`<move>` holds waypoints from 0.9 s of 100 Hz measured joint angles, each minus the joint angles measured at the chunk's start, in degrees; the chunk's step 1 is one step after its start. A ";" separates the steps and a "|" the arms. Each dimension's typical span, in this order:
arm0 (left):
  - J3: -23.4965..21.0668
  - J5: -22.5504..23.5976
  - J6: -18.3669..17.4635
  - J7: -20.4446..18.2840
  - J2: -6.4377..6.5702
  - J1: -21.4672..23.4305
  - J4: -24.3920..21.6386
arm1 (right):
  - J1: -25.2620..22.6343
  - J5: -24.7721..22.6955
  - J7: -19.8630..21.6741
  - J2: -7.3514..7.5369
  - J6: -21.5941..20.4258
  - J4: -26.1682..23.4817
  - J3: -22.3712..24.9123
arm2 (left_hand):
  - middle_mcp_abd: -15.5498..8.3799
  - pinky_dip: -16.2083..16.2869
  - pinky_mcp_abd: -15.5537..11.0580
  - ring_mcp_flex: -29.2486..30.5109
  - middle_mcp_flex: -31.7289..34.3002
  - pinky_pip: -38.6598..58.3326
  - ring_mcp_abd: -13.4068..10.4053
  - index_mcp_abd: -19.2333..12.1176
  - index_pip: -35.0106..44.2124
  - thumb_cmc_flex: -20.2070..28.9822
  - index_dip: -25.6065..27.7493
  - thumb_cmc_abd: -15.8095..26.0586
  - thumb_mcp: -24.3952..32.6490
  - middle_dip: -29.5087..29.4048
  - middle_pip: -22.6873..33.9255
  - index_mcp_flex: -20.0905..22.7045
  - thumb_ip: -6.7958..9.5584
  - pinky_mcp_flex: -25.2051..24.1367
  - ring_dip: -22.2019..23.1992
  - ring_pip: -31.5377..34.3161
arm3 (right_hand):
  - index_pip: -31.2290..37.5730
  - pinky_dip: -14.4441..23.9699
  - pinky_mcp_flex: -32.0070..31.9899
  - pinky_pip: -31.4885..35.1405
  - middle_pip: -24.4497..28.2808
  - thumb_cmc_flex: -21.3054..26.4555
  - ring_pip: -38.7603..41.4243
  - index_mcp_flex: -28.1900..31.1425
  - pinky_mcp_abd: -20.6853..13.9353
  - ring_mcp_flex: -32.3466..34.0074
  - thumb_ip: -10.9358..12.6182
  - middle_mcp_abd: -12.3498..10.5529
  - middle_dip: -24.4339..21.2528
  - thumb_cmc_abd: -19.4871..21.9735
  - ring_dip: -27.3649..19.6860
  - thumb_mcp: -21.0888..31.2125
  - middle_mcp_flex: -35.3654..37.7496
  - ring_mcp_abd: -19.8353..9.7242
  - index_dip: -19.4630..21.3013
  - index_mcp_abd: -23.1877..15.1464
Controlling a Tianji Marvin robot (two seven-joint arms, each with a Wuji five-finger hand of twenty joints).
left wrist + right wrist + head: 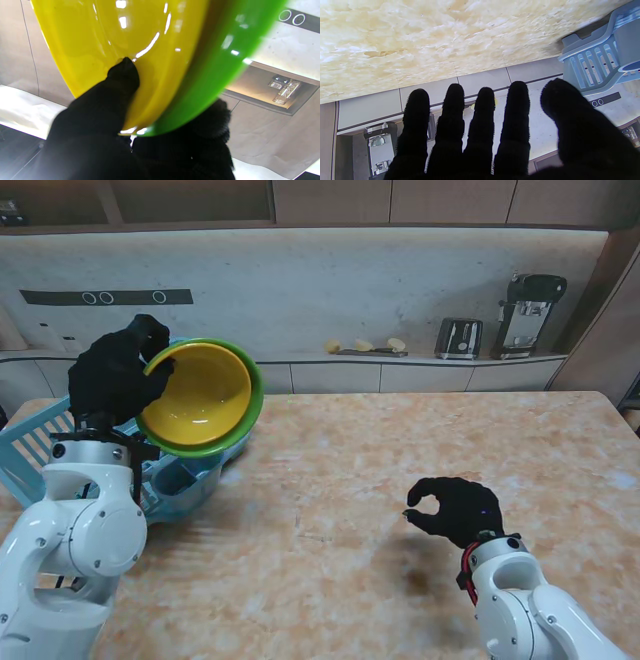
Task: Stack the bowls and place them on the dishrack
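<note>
A beige marbled tabletop (400, 440) fills the foreground. On the counter ledge (420, 360) behind it stand a toaster (459, 338) and a coffee machine (528, 314), with small yellow items (364, 345) left of the toaster.

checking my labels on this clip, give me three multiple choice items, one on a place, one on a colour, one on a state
1. Where is the dishrack on the table?
A. the robot's left side
B. the robot's right side
C. the middle

2. Which colour is the bowl nested inside the green bowl?
A. red
B. yellow
C. white

3. What is the right hand doing?
A. gripping a bowl
B. resting on the rack
C. holding nothing, over the table

Key:
1. A, the blue rack sits on the left side in the stand view.
2. B, the yellow bowl sits inside the green one, held tilted by the left hand.
3. C, its fingers are apart with no object between them.
</note>
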 measured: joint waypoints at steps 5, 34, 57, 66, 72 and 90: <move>-0.20 0.08 0.01 -0.06 0.08 -0.63 0.43 | 0.11 0.01 0.13 0.02 0.00 0.02 -0.10 | -0.09 0.07 -0.07 -0.04 -0.03 -0.04 -0.05 -0.10 0.00 0.00 0.04 0.00 0.00 0.00 0.02 -0.02 0.00 -0.13 0.01 0.00 | 0.00 0.00 0.00 0.00 0.00 0.00 0.00 0.00 0.00 -0.01 0.00 0.00 0.00 0.00 0.00 0.00 0.00 0.01 0.00 0.00; -1.93 1.92 1.11 -0.68 0.24 -2.06 2.43 | 0.35 0.03 0.44 0.06 0.00 0.03 -0.24 | -0.55 0.11 -0.46 -0.74 -0.21 -1.30 -0.34 -0.58 0.01 -0.01 0.25 0.00 -0.05 0.00 0.20 -0.21 0.00 -1.03 0.02 -0.18 | 0.00 0.00 -0.03 0.00 0.00 -0.07 -0.01 0.00 0.00 -0.04 0.00 0.00 0.00 0.00 0.00 0.00 0.00 0.02 0.00 0.00; -4.27 2.50 0.81 -2.34 0.53 -2.50 4.18 | 0.89 0.05 1.16 0.22 0.05 0.14 -0.88 | -3.16 0.11 -1.12 -2.08 -0.91 -3.07 -1.03 -2.51 0.28 -0.01 0.26 0.09 -1.45 0.00 0.62 -0.89 0.00 -1.97 0.02 -1.61 | 0.00 0.01 -0.10 0.00 0.00 -0.08 -0.01 0.00 0.00 -0.05 0.00 0.00 0.00 0.00 0.00 0.00 0.00 0.03 0.00 0.00; -5.48 3.59 0.07 -3.24 0.73 -2.74 4.93 | 1.11 -0.05 1.32 0.24 0.16 0.21 -1.10 | -3.38 0.11 -1.18 -2.17 -1.14 -3.55 -1.06 -3.02 0.52 -0.01 0.26 0.10 -1.76 0.00 0.76 -1.10 0.00 -2.32 0.02 -1.83 | 0.00 0.01 -0.11 0.00 0.00 -0.09 -0.01 0.00 0.00 -0.05 0.00 0.00 0.00 0.00 0.00 0.00 0.00 0.03 0.00 0.00; -5.99 3.84 -0.05 -3.82 0.95 -3.01 5.44 | 1.21 -0.11 1.41 0.24 0.24 0.25 -1.18 | -3.60 0.11 -1.23 -2.18 -1.15 -3.66 -1.16 -3.52 0.52 -0.01 0.26 0.10 -2.06 0.00 0.76 -1.11 0.00 -2.36 0.02 -2.04 | 0.00 0.00 -0.11 0.00 0.00 -0.09 -0.01 0.00 0.00 -0.05 0.00 0.00 0.00 0.00 0.00 0.00 0.00 0.03 0.00 0.00; -6.60 3.77 0.31 -4.14 1.24 -3.85 7.13 | 1.75 -0.30 2.10 0.34 0.70 0.40 -1.71 | -4.45 0.12 -1.54 -2.85 -1.24 -4.71 -1.59 -4.18 0.91 -0.01 0.26 0.10 -2.35 0.00 0.76 -1.66 0.00 -3.13 0.02 -2.49 | 0.00 0.01 -0.11 0.00 0.00 -0.10 -0.01 0.00 0.00 -0.05 0.00 0.00 0.00 0.02 0.00 0.00 0.00 0.04 0.00 0.00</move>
